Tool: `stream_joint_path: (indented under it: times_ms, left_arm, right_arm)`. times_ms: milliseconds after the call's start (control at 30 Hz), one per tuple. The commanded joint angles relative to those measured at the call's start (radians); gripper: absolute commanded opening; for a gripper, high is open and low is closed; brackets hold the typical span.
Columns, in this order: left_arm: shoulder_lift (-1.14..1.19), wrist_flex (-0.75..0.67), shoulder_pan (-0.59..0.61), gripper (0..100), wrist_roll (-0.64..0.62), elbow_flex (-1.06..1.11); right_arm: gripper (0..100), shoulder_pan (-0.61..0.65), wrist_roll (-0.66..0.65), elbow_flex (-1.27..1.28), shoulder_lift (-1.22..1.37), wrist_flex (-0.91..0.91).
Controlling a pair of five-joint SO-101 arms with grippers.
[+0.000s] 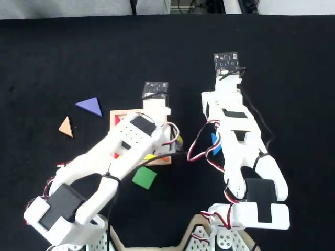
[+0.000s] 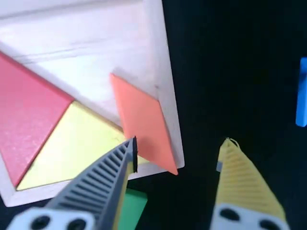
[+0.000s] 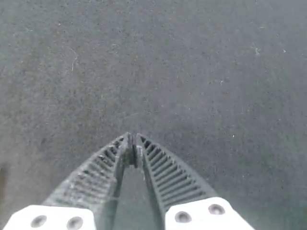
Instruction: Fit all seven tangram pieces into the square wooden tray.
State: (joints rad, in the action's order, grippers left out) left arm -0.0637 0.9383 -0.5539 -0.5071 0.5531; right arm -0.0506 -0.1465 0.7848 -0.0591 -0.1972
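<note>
Tray [image 2: 162, 57] sat mid-way across the desk [image 1: 52, 63] under the left arm, holding a red triangle [image 2: 29, 110], a yellow triangle [image 2: 72, 148] and an orange parallelogram [image 2: 144, 124] with one tip overlapping the rim at a corner. Left claw [image 2: 180, 142] hung released and empty over that corner; right claw [image 3: 133, 143] was clenched on nothing above bare desk. Outside the tray lay a green square [image 1: 144, 178] just beside it, a blue piece [image 1: 214, 144] under the right arm, and a purple triangle [image 1: 90, 106] and small tan triangle [image 1: 65, 126] off to the side.
</note>
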Motion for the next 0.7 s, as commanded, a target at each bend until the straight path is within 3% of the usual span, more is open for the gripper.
stream_joint_path:
  times_ms: [0,333,667]
  left_arm:
    - [0.005,0.009,-0.031,28,-0.005,-0.010]
    - [0.147,0.018,-0.021,28,-0.005,-0.096]
    - [0.029,0.060,-0.005,28,-0.005,-0.090]
  right_arm:
    - [1.1,-0.005,0.003,-0.021,-0.048,0.017]
    - [1.1,-0.005,0.003,-0.021,-0.048,0.017]
    - [1.1,-0.005,0.003,-0.022,-0.048,0.017]
